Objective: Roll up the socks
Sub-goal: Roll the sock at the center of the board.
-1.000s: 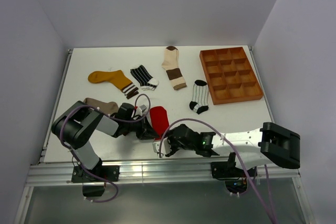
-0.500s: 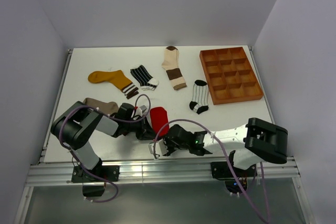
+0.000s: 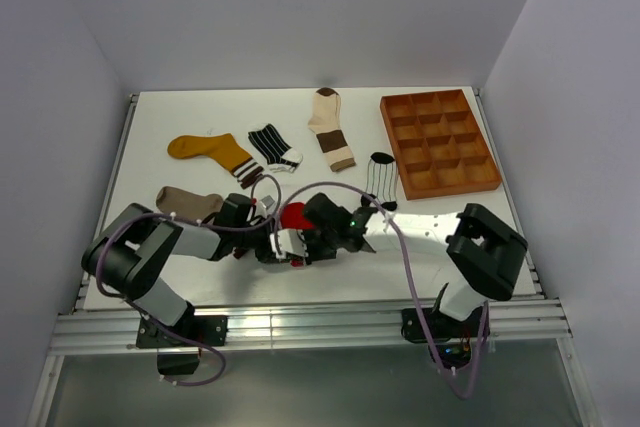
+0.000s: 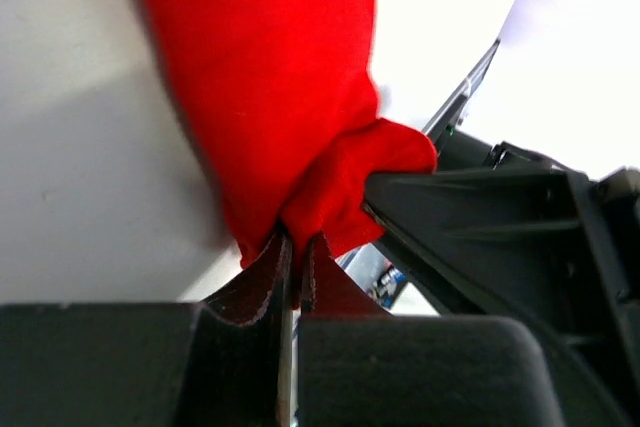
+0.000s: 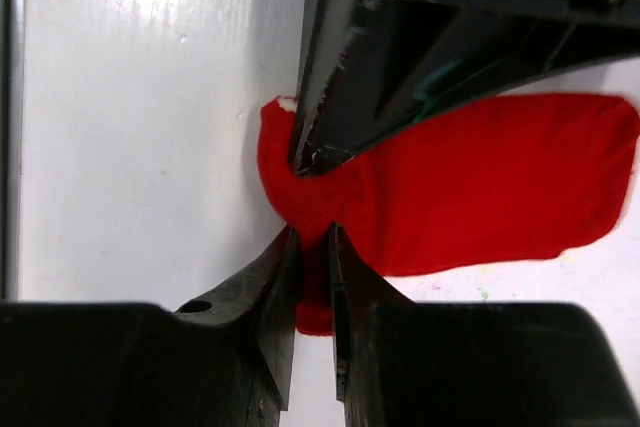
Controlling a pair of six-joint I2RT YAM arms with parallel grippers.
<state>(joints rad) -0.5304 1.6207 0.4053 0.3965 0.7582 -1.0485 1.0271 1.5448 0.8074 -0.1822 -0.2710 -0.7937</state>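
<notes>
Soft, bunched red sock (image 5: pixel 470 187)

Lab test booth: blank white walls (image 3: pixel 300 17), white table (image 3: pixel 450 217), aluminium frame (image 3: pixel 300 332).

Brown compartmented tray (image 3: pixel 393 150), white table (image 3: pixel 200 112)

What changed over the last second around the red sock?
The right end effector turned beside the red sock and closed on its end. The left end effector stays clamped on it; the compartmented tray has not moved.
</notes>
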